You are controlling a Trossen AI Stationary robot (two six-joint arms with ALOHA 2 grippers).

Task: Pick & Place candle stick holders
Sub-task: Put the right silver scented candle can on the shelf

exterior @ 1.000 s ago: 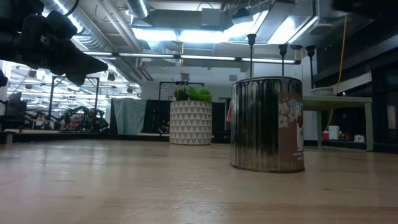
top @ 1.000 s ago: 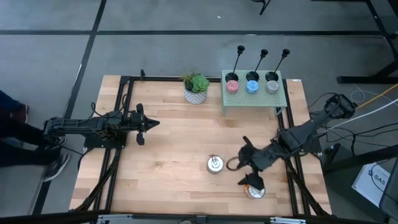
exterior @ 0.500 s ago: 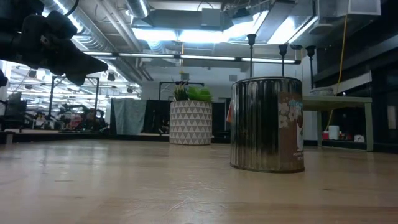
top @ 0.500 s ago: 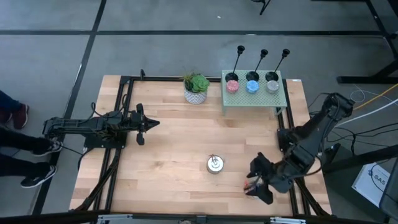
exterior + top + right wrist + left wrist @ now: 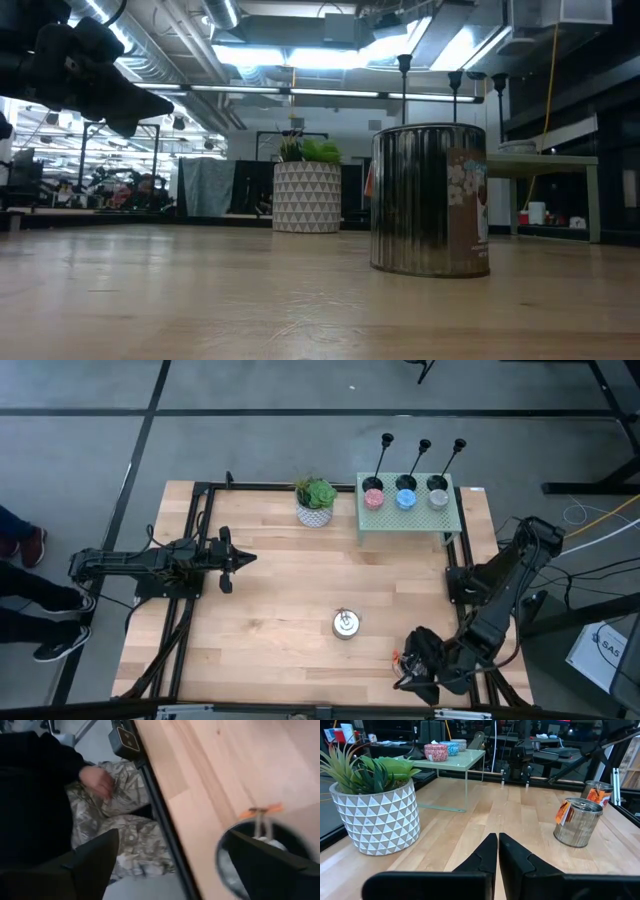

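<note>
Where the green perforated shelf (image 5: 408,518) stands at the far right of the desk (image 5: 270,610), three candle stick holders (image 5: 403,472) sit in a row on it, each a thin black stem topped by a small knob. Their dish-like bases are hard to make out from above, since a pink candle (image 5: 373,497), a blue candle (image 5: 405,498) and a grey candle (image 5: 437,498) show at their feet.

The right claw (image 5: 418,672) is at the near right desk edge, well apart from the holders, fingers spread wide over a silver tin (image 5: 260,857) that is cut off and blurred in the wrist view. A person (image 5: 30,795) shows beyond the edge.

The left claw (image 5: 237,560) hangs over the left of the desk, fingers pressed together, empty. A second tin (image 5: 345,624) stands mid-desk, and a potted plant (image 5: 316,501) stands beside the shelf.
</note>
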